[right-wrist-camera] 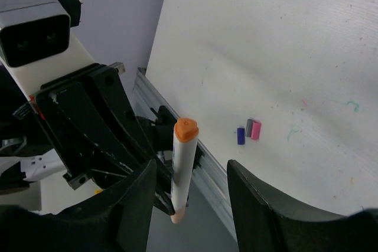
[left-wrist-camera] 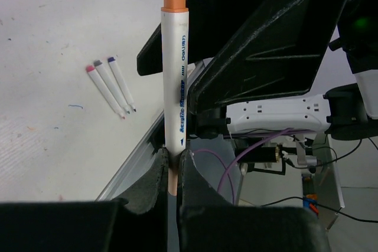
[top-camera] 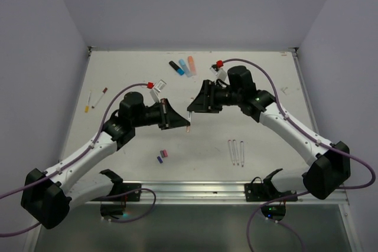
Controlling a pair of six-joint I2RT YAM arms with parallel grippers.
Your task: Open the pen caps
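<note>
Saw purple cap and pink cap loose on table at 7 o'clock of the grippers, three thin pens at 4 o'clock. Logged left gripper pinched tight on peach cap of white pen, orange end up. Logged right gripper spread wide around orange end, gripping nothing. Spotted markers far, 12 o'clock.

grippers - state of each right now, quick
left gripper: closed on the white pen
right gripper: open, holding nothing
</note>
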